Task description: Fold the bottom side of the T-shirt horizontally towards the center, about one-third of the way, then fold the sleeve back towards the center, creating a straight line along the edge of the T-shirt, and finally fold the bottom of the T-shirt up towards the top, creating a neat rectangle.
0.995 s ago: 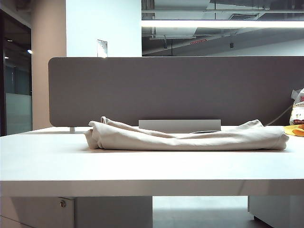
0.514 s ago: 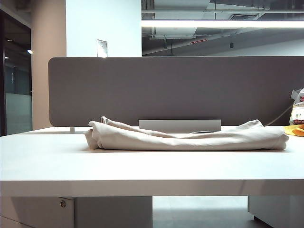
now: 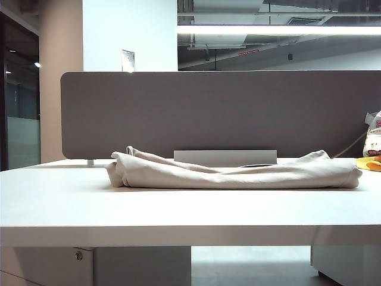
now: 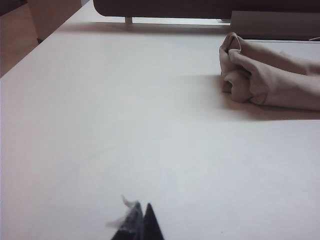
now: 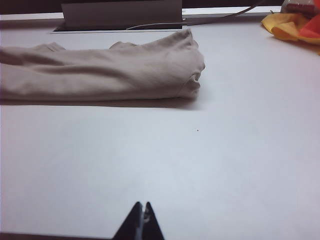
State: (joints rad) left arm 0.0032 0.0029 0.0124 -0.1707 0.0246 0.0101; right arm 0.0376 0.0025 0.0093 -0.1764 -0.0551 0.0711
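We note the T-shirt [image 3: 235, 171] lying folded into a long, low, rumpled bundle across the middle of the white table [image 3: 178, 208], running side to side in front of the grey partition [image 3: 220, 113]. In the exterior view it sits just below the centre, with its rolled left end at about 9 o'clock from its own middle and its blunter right end at 3 o'clock. We cannot make out the hemmed bottom edge within the folds.

Neither arm shows in the exterior view. The left gripper [image 4: 142, 224] appears only in its own wrist view: two dark tips pressed together, nothing between them, over bare tabletop [image 4: 125, 130]. A pale wisp clings beside the tips; we cannot tell what it is. The T-shirt's rolled end [image 4: 260, 75] lies well apart from this gripper.

The right gripper [image 5: 143, 223] shows the same way in the right wrist view: tips together, empty, over bare table [image 5: 200, 165]. The T-shirt's other end [image 5: 125, 70] lies well clear of it.

At 3 o'clock in the exterior view, near the table's edge, we see a yellow and white packet [image 3: 372, 143] with a yellow-orange item [image 3: 369, 163] just below it; the same yellow-orange item [image 5: 295, 25] shows in the right wrist view. A grey cable box [image 3: 225, 157] stands behind the shirt against the partition.
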